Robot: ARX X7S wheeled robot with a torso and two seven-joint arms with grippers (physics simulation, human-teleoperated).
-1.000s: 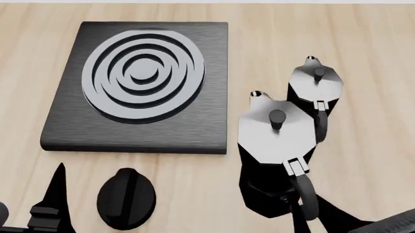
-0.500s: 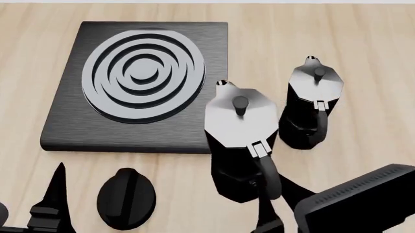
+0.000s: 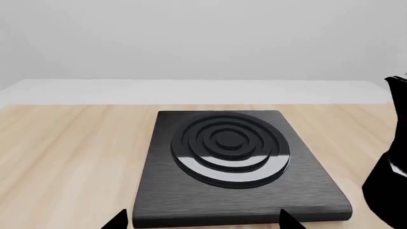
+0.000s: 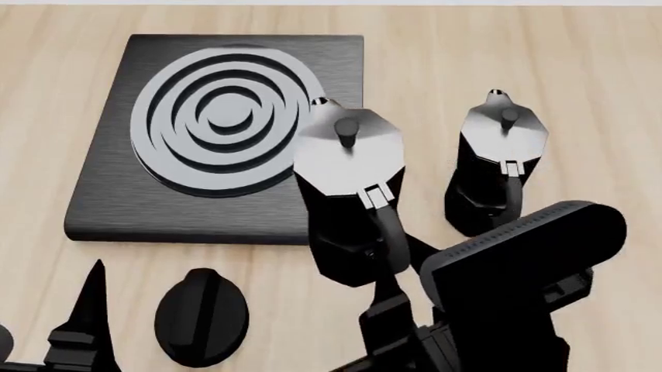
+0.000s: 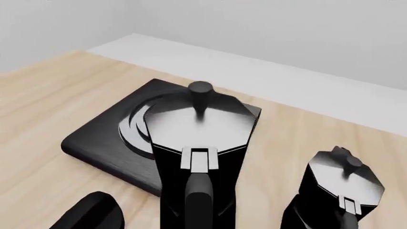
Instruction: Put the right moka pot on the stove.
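The right moka pot [image 4: 346,155], black and faceted with a silver lid, hangs tilted above the table. It hangs over the right edge of the stove [image 4: 114,194], a black slab with a ringed burner [image 4: 228,116]. My right gripper [image 4: 385,298] is shut on its black handle [image 5: 199,195] from behind. The pot's edge shows in the left wrist view [image 3: 391,191]. My left gripper [image 3: 203,222] is open and empty, low in front of the stove [image 3: 159,200], with its fingertips [image 3: 117,220] spread wide.
A second moka pot [image 4: 497,167] stands on the wooden table to the right of the carried one, also seen as the second pot [image 5: 340,186]. A round black knob [image 4: 201,314] lies in front of the stove, beside my left gripper [image 4: 77,333].
My right arm has carried the pot left and away from me, from beside the second pot to the stove's right edge. The arm's body has come into the head view. My left gripper has not moved.
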